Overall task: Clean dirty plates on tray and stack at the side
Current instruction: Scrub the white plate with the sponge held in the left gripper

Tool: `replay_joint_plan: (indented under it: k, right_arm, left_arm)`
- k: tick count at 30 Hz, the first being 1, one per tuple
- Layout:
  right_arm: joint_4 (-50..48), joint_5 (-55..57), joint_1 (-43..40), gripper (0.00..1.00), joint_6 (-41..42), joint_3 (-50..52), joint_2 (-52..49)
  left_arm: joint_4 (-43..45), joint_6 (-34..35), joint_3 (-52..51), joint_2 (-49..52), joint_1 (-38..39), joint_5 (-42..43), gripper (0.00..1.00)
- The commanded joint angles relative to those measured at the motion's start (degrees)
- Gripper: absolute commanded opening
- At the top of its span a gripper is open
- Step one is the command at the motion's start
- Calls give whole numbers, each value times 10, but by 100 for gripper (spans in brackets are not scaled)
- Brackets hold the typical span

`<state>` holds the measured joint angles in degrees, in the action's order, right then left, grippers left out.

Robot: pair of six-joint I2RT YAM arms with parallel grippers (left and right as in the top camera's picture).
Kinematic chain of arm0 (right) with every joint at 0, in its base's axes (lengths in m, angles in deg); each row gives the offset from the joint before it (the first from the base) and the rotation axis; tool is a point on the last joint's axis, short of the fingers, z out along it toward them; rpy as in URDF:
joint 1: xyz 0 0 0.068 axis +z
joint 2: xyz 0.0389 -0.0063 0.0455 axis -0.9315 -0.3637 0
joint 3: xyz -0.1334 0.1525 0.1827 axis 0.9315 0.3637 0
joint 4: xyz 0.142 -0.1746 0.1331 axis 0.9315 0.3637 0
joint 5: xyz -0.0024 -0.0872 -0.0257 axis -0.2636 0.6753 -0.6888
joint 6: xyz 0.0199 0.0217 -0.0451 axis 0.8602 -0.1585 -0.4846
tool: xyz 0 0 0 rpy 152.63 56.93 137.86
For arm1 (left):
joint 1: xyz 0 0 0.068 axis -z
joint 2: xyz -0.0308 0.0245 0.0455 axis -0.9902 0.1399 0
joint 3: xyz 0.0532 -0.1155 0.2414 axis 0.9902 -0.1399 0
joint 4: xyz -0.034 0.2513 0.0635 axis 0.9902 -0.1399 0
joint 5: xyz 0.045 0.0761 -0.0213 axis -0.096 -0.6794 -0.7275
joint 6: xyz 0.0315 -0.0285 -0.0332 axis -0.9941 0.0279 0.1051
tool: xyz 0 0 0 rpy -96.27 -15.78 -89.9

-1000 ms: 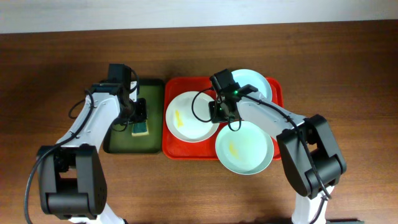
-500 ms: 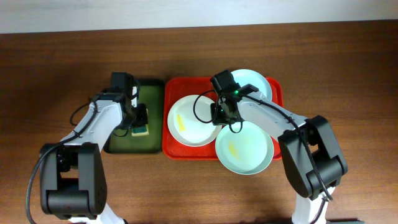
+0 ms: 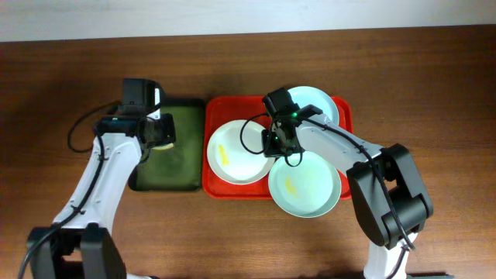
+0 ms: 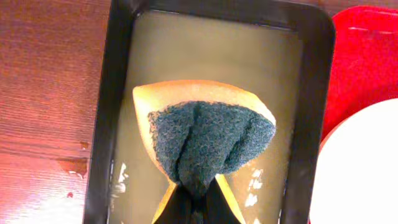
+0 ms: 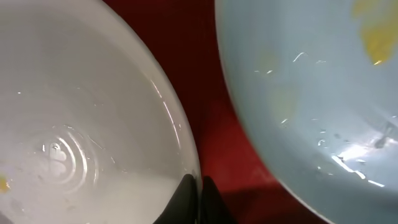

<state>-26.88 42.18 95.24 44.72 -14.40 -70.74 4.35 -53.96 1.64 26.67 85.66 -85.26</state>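
Observation:
The red-orange tray (image 3: 221,184) holds three plates. The white plate (image 3: 232,159) lies at its left with a yellow smear, the pale blue plate (image 3: 318,102) at the back right, the pale green plate (image 3: 310,186) at the front right. My right gripper (image 3: 273,139) is shut on the white plate's right rim (image 5: 186,162); the blue plate (image 5: 311,93) lies beside it. My left gripper (image 3: 159,132) is shut on a yellow sponge with a dark scouring face (image 4: 202,134) and holds it above the dark green tray (image 3: 167,167).
The dark green tray (image 4: 102,124) has a wet, shallow floor and stands right against the red tray's left edge (image 4: 360,56). Bare wooden table surrounds both trays, with a wet patch (image 4: 37,199) left of the green tray.
My left gripper has lifted the sponge off the green tray floor and moved back and left. The right gripper stays on the white plate's rim; the plate shifted slightly.

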Motion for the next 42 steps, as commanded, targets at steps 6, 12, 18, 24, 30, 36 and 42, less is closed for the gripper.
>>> replay_joint_plan:
  k: [6,12,18,24,30,36,42]
  right_arm:
    - [16,3,-23,4,89,2,9]
    - [17,21,-23,16,56,2,28]
    - [35,10,-19,4,57,2,26]
    - [42,-48,-15,22,69,2,26]
    - [13,5,-15,4,67,2,26]
    - [12,5,-15,4,67,2,26]
    - [26,1,-15,4,68,2,26]
  left_arm:
    - [2,-28,8,-7,39,-8,0]
    - [0,-28,8,-7,44,-9,0]
    - [-13,-28,8,-7,44,-9,0]
    - [-9,-21,-8,-7,44,-9,0]
    - [3,-12,-7,-7,44,-9,0]
    - [-135,5,125,65,44,-13,0]
    - [-57,61,151,134,104,139,0]
